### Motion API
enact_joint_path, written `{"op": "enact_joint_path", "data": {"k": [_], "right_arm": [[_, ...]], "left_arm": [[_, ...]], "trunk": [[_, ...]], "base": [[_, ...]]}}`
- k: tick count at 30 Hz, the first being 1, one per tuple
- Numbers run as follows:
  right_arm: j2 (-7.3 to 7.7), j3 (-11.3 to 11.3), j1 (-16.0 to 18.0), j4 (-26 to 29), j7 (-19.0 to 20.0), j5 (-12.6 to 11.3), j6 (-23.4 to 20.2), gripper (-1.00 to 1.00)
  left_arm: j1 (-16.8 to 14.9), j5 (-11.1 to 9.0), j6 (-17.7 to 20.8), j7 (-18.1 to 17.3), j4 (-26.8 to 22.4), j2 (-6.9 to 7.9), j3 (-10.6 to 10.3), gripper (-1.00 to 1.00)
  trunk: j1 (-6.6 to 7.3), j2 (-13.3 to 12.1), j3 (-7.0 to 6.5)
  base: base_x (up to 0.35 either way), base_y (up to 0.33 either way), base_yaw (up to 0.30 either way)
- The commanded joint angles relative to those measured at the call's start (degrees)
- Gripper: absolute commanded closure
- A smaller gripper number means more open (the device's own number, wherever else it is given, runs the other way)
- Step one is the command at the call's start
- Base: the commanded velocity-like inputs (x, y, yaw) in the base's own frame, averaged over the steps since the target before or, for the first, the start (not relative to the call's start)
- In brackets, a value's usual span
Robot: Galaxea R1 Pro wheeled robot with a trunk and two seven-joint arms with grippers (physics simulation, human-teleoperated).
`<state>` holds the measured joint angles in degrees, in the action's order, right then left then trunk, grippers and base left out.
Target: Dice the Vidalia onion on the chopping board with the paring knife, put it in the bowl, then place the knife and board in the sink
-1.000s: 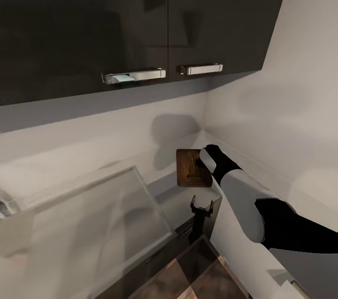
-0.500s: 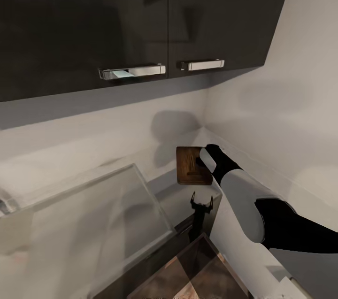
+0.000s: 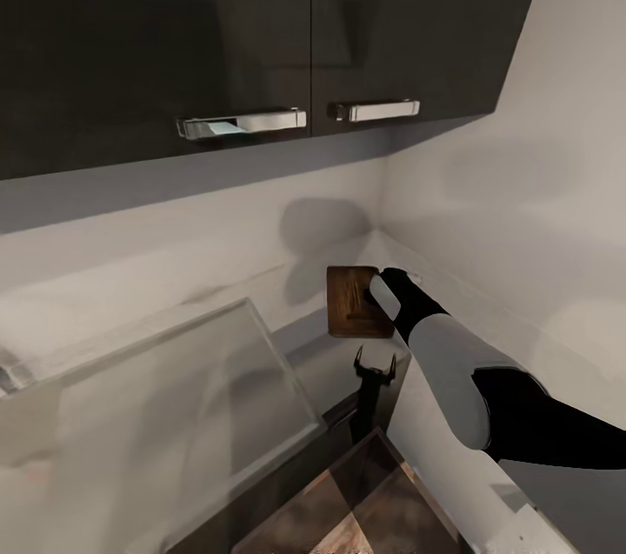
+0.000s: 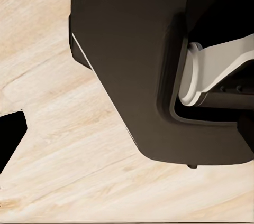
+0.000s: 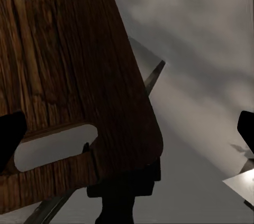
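The right pincer (image 5: pixel 127 129) shows two dark fingertips at the two sides of the right wrist view, wide apart, and the chopping board (image 5: pixel 69 65) stands between them. One fingertip (image 5: pixel 10 134) lies against the board's edge near the oblong handle slot; the other is well away from the wood, so I cannot tell if the pincer really clamps the board or only stays beside it. In the head view the right arm reaches toward the corner of the room, and the board (image 3: pixel 349 303) appears lifted and tilted just in front of its wrist, above the grey bench (image 3: pixel 304 345).

The left pincer (image 3: pixel 374 370) hangs lower, over the wooden floor beside my base, with its two fingers apart and nothing between them.

I judge the board as stiff and rather heavy for its size, with a smooth varnished face which can slip. A hold at the short edge by the slot seems best, but the long part will then pull downward.

To the left I see a pale steel surface (image 3: pixel 156 415), probably the sink side.
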<state>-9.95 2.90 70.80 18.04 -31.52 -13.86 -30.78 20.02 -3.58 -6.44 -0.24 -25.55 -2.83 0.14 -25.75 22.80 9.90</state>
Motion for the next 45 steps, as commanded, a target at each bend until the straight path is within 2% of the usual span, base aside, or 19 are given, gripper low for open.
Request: {"op": "enact_joint_path", "data": {"k": [1,8,13,17,45], "right_arm": [[-0.05,0.34,0.04,0.02,-0.31,-0.13,0.12,-1.00],[-0.05,1.00,0.04,-0.48,-0.51,-0.06,2.07,-1.00],[-0.05,3.88,0.02,-1.05,-1.06,0.04,3.42,-1.00],[-0.05,4.72,0.01,-2.18,-1.88,0.05,3.71,-1.00],[-0.05,5.04,-0.06,-2.40,-3.19,0.06,5.12,-1.00]], "left_arm": [[0.02,-0.37,-0.06,-0.02,0.03,0.00,0.02,-1.00],[0.02,-0.30,-0.07,-0.02,0.22,0.14,0.04,-1.00],[0.02,-0.29,-0.07,-0.05,0.23,0.19,0.04,-1.00],[0.02,-0.29,-0.07,-0.04,0.24,0.19,0.04,-1.00],[-0.03,-0.29,-0.07,-0.03,0.24,0.19,0.04,-1.00]], "trunk": [[-0.03,0.12,0.20],[-0.03,0.12,0.86],[-0.03,0.12,1.33],[-0.03,0.12,1.70],[-0.03,0.12,4.32]], "base": [[0.000,0.000,0.000],[0.000,0.000,0.000],[0.000,0.000,0.002],[0.000,0.000,0.046],[0.000,0.000,0.095]]}}
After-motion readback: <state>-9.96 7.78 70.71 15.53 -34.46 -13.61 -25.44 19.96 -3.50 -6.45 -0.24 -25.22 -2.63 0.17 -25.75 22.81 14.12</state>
